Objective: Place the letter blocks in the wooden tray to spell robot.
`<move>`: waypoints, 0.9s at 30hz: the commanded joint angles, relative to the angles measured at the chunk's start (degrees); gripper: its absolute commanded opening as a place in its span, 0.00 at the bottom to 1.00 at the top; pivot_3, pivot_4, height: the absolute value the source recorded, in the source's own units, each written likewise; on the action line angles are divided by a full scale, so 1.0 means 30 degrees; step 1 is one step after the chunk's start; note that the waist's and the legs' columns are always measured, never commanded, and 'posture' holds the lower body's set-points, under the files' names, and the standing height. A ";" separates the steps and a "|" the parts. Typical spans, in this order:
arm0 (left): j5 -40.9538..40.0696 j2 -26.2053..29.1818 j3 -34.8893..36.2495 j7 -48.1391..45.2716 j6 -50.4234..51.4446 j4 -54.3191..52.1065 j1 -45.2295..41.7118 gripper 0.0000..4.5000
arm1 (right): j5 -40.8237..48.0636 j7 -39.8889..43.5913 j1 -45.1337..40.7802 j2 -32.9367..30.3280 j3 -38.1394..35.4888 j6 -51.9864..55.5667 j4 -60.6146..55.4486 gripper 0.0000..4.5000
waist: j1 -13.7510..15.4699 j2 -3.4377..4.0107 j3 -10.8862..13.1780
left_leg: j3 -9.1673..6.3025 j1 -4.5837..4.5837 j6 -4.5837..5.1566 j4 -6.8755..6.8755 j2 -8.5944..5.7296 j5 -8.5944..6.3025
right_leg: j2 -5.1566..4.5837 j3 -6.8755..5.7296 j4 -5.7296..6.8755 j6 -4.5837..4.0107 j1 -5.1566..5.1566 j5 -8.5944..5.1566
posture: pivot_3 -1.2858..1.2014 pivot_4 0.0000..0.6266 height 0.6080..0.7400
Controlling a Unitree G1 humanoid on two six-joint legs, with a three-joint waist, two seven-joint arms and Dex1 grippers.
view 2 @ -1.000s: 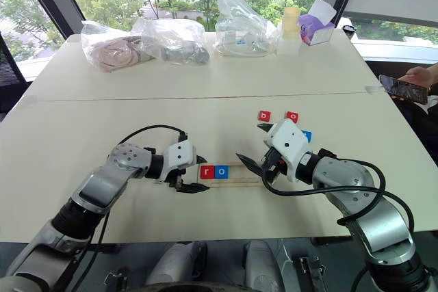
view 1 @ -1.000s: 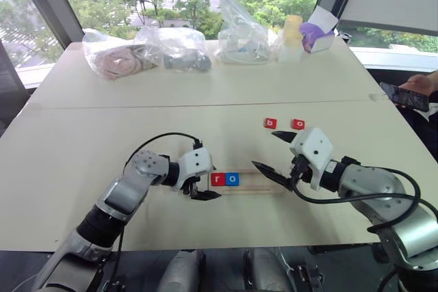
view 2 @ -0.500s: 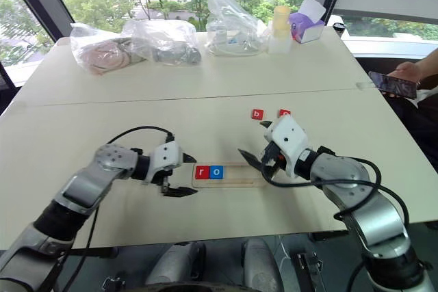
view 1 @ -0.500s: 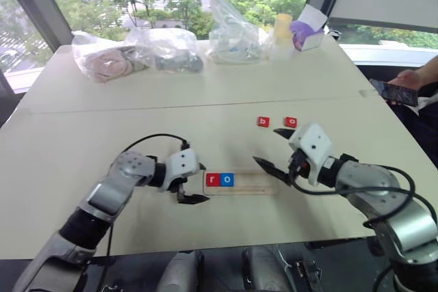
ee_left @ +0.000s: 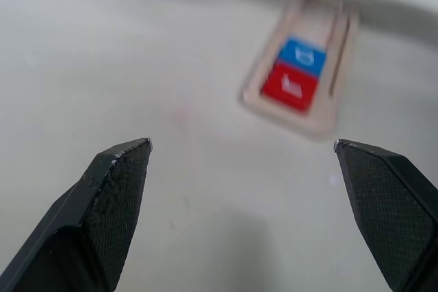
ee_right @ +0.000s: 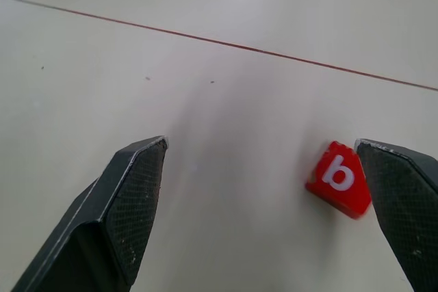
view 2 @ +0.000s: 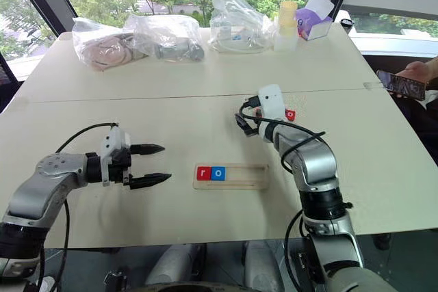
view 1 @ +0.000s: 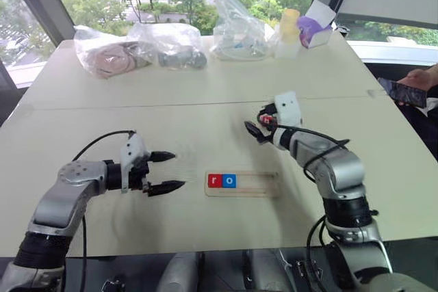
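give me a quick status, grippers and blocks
Left gripper open, empty, off the wooden tray. Right gripper open beside the red b block. Red r block and blue o block seated in tray. Nothing blocking.

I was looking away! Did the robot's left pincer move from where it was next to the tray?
Yes. The left pincer has pulled away to the robot's left, leaving bare table between it and the wooden tray, whose end it was touching before.

I read white "r" on red block (view 1: 214, 180), white "o" on blue block (view 1: 229, 181), both in wooden tray (view 1: 263, 184), white "b" on red block (ee_right: 340, 178) on table
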 commanded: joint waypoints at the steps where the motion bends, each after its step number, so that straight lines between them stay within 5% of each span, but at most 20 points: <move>1: -0.2679 -0.0284 0.1303 0.0731 0.1778 -0.1840 -0.0310 0.99 | -0.1356 -0.2272 -0.0891 0.1124 -0.0393 -0.0803 0.1136 1.00 | -0.0060 0.0000 0.0000 | 0.0002 -0.0025 -0.0012 0.0003 0.0000 0.0007 | 0.0004 0.0002 0.0014 0.0000 -0.0037 0.0003 | 0.52 0.24 1.00; 8: -0.4406 -0.0159 0.1787 0.1949 0.3438 -0.2776 -0.0641 0.99 | -0.1869 -0.3086 -0.1353 0.2127 -0.0641 -0.1391 0.2222 1.00 | -0.0168 0.0009 0.0004 | -0.0001 -0.0036 -0.0044 -0.0007 0.0014 0.0031 | 0.0053 0.0002 0.0039 -0.0029 -0.0075 0.0022 | 0.52 0.24 1.00; 27: -0.4030 -0.0370 0.0998 0.2863 0.3023 -0.3067 -0.0735 0.99 | -0.2496 -0.5156 -0.2831 0.3996 -0.1969 -0.2184 0.5728 1.00 | -0.0204 0.0018 0.0009 | 0.0004 -0.0024 -0.0053 -0.0007 0.0017 0.0039 | 0.0072 0.0004 0.0050 -0.0036 -0.0070 0.0027 | 0.52 0.24 1.00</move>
